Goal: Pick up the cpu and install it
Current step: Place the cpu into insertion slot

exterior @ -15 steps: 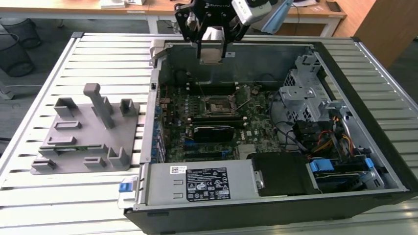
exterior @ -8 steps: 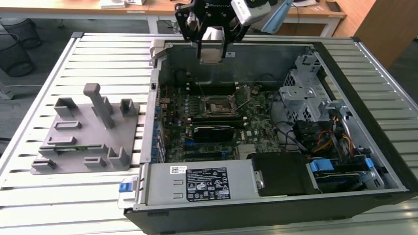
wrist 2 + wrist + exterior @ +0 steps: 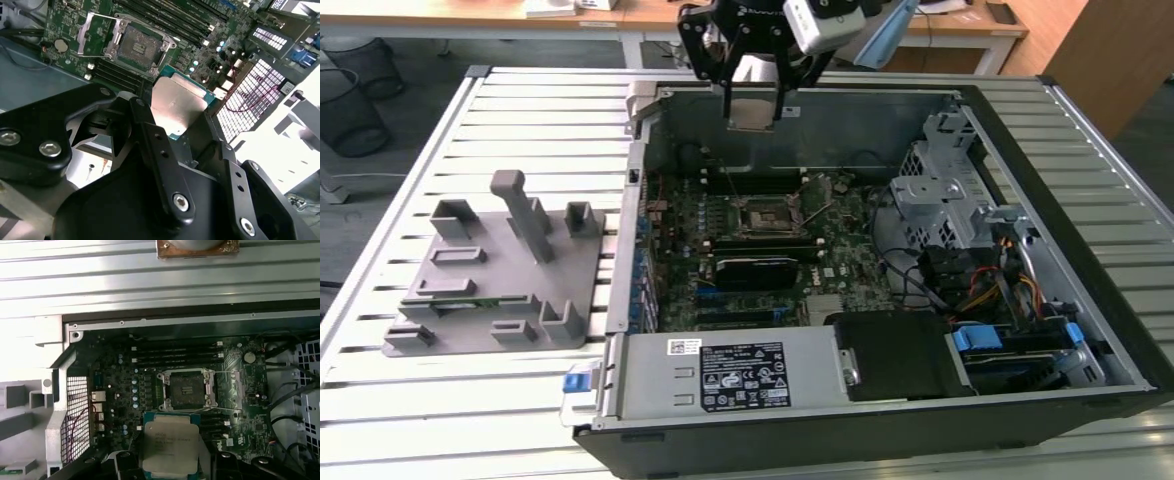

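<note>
The cpu (image 3: 751,111), a flat square chip with a silvery top, hangs in my gripper (image 3: 754,104) in front of the far wall of the open computer case (image 3: 881,425). In both wrist views the black fingers (image 3: 150,135) are shut on the edges of the cpu (image 3: 179,102) (image 3: 170,446). The empty socket (image 3: 758,216) sits on the green motherboard, below and nearer than the chip. Its metal frame (image 3: 97,32) is swung open beside the socket (image 3: 137,46) (image 3: 187,389).
A grey holder block (image 3: 494,270) lies on the slatted table at the exterior view's left. Inside the case are a power supply (image 3: 720,372), a metal drive cage (image 3: 947,190), memory slots (image 3: 177,355) and loose cables (image 3: 987,290). Wire bins (image 3: 354,95) stand beyond the table.
</note>
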Robot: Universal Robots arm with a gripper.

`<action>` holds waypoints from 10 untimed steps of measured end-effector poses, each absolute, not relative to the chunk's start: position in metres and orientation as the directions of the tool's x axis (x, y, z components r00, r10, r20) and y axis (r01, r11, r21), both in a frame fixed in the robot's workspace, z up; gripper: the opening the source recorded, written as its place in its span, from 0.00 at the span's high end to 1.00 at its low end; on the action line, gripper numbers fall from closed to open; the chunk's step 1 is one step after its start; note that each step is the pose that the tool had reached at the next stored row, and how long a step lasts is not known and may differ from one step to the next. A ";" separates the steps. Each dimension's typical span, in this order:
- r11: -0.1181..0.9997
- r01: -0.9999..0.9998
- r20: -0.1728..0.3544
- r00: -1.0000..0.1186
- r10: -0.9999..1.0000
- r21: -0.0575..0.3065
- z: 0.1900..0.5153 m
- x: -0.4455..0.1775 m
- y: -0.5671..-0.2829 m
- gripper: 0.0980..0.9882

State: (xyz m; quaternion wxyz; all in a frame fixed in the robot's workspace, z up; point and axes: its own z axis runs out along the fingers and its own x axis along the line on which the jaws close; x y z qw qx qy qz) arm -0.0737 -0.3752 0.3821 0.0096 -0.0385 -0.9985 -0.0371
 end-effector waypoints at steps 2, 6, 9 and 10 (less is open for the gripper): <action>0.992 0.100 0.022 -0.995 0.098 0.074 0.382 -0.074 -0.375 0.51; 0.989 0.130 0.022 -0.991 0.128 0.073 0.382 -0.074 -0.375 0.51; 0.986 0.150 0.022 -0.989 0.148 0.074 0.382 -0.074 -0.375 0.51; 0.985 0.157 0.022 -0.988 0.155 0.074 0.382 -0.074 -0.375 0.51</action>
